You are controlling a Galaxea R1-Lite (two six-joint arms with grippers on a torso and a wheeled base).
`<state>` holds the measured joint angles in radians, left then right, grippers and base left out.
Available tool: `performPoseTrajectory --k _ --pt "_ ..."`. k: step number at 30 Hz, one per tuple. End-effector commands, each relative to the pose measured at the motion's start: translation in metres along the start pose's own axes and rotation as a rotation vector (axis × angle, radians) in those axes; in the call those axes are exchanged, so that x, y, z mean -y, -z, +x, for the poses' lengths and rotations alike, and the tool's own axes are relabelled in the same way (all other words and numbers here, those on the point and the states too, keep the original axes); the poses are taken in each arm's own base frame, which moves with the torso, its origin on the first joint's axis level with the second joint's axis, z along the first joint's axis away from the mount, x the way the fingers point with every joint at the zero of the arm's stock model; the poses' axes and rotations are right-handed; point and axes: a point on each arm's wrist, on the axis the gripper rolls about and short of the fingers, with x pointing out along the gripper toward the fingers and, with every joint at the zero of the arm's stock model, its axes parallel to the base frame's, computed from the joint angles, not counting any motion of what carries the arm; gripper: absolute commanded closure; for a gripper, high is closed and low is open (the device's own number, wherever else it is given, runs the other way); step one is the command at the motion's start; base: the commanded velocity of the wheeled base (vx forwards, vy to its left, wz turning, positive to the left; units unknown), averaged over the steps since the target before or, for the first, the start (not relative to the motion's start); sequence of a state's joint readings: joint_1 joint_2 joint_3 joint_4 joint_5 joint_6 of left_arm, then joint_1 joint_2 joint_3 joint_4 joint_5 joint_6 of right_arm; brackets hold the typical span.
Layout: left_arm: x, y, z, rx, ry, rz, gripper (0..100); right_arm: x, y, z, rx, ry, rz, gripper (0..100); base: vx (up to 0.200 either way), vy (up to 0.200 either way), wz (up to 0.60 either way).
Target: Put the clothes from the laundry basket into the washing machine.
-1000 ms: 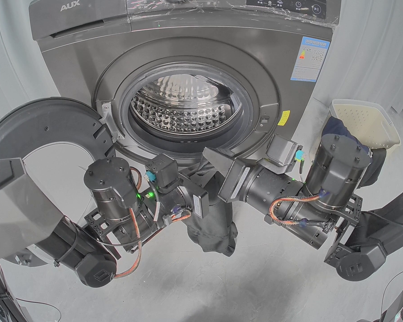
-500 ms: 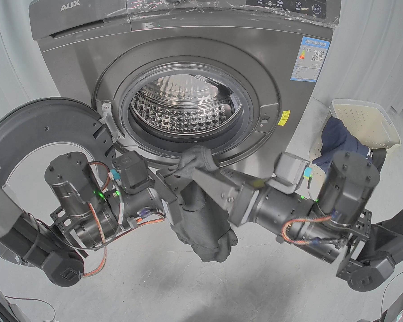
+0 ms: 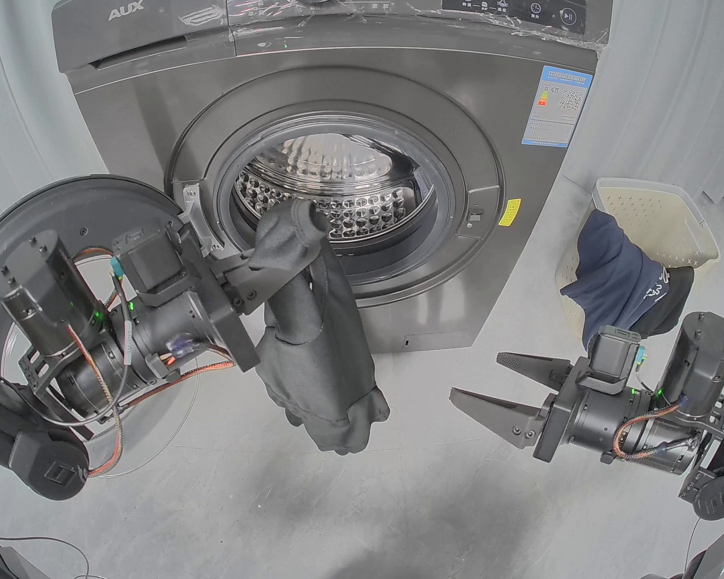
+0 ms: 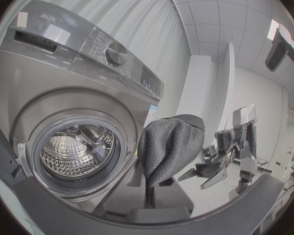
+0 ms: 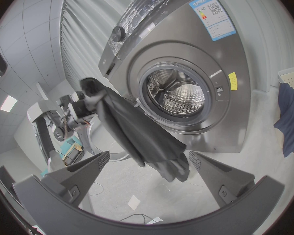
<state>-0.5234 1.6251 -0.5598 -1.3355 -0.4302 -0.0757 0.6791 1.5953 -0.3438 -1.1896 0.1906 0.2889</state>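
A dark grey garment [image 3: 318, 339] hangs from my left gripper [image 3: 275, 265], which is shut on its upper end just in front of the lower left rim of the washing machine's opening [image 3: 338, 195]. The cloth's top bunches over the fingers [image 4: 170, 144], and its tail dangles above the floor. My right gripper [image 3: 503, 388] stands open low on the right, apart from the garment, with nothing between its fingers [image 5: 88, 168]. The garment [image 5: 134, 131] hangs beyond them. The laundry basket [image 3: 660, 215] stands right of the washing machine, a navy garment [image 3: 619, 275] draped over its rim.
The washing machine's round door [image 3: 72, 219] is swung open to the left, behind my left arm. The drum [image 4: 75, 150] is shiny metal with nothing visible inside. Bare grey floor [image 3: 426, 500] spreads in front of the machine. White curtains hang behind.
My right gripper let go of the grey garment and drew back to the lower right, now open. My left arm swung left and raised the garment up to the opening's rim.
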Motion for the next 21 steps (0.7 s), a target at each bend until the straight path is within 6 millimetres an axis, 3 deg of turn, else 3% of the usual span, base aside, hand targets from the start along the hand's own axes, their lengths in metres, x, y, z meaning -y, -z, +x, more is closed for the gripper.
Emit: performPoseTrajectory --k 1,8,16,21 --pt "0.009 -0.024 -0.01 0.072 0.033 -0.009 100 0.03 0.013 0.015 -0.056 0.088 -0.016 0 0.0 0.0 0.0" --pt "0.014 -0.033 -0.012 0.095 0.07 -0.048 100 0.049 0.03 0.04 -0.127 0.092 -0.02 0 0.0 0.0 0.0" --pt "0.015 -0.031 -0.013 0.089 0.096 -0.056 100 0.078 0.05 0.087 -0.157 0.129 -0.029 0 0.0 0.0 0.0" --pt "0.013 -0.033 -0.013 0.092 0.114 -0.088 100 0.082 0.058 0.103 -0.166 0.119 -0.028 0 0.0 0.0 0.0"
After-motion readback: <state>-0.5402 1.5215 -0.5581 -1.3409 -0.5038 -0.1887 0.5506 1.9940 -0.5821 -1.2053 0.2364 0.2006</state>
